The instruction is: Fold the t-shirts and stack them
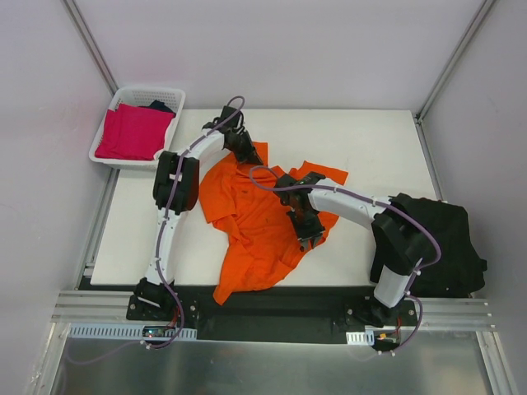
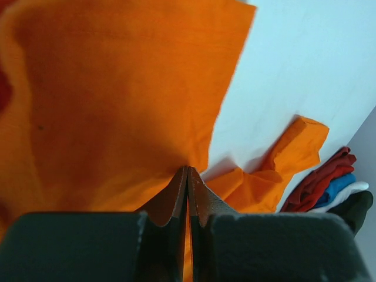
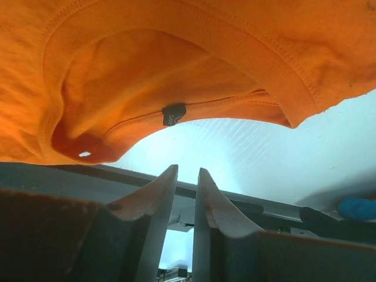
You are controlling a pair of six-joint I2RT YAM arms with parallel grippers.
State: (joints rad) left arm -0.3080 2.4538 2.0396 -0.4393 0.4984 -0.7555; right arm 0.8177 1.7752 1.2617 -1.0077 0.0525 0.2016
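Hanging over the near edge of the bench [image 1: 370, 140], between the two arm bases, is the lower end of the orange t-shirt [image 1: 247, 222]. The rest of it lies rumpled across the middle of the bench, with one sleeve spread toward the far edge. A heap of dark red, blue, white and black t-shirts [image 1: 449, 239] sits at the near right corner, partly over the right edge and behind the right arm.

Just off the far left corner stands a white lattice basket [image 1: 136, 92]. In it lies a folded magenta-pink t-shirt [image 1: 132, 132] that fills most of the space. A dark cloth [image 1: 162, 105] is tucked behind it against the far wall.

The left fingers [image 2: 174, 200] are clenched together on a fold of the orange t-shirt near its far edge, with a sliver of orange showing between them. The right fingers [image 3: 154, 194] stand a narrow gap apart, with no cloth seen between them. They grasp nothing and sit just below the shirt's ribbed collar at its right side.

A small dark tag [image 3: 174, 114] is sewn inside that collar. Its writing is too small to read.
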